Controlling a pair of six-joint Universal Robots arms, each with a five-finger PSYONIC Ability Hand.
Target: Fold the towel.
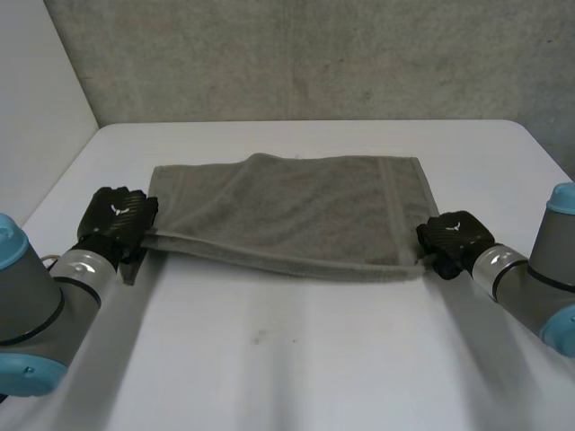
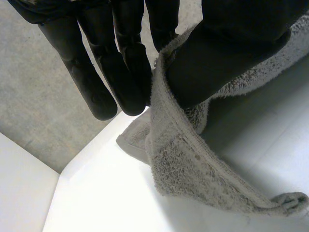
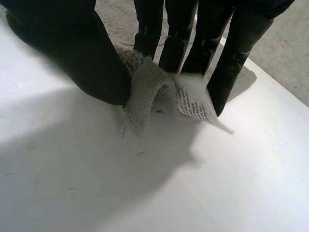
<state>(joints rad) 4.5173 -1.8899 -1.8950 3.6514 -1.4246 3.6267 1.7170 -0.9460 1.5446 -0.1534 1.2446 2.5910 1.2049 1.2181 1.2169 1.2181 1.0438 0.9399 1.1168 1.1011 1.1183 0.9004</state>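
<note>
Holding: left hand (image 1: 115, 218) pinches the towel (image 1: 287, 211) at its near-left corner; right hand (image 1: 454, 238) pinches the near-right corner.
Towel: spread across the table (image 1: 296, 359), near edge lifted.
Risk: the shallow right pinch may slip, skewing the fold.

The right hand (image 3: 67, 55) pinched the towel (image 3: 147, 89) corner between thumb and fingers, a printed label (image 3: 193, 107) beside it, over the worktop (image 3: 145, 193).

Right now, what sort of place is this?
Probably a robotics lab test cell, not a home: a plain white table against a bare grey concrete-looking wall, and a grey terry towel pinched at either end by the left hand and right hand.
</note>
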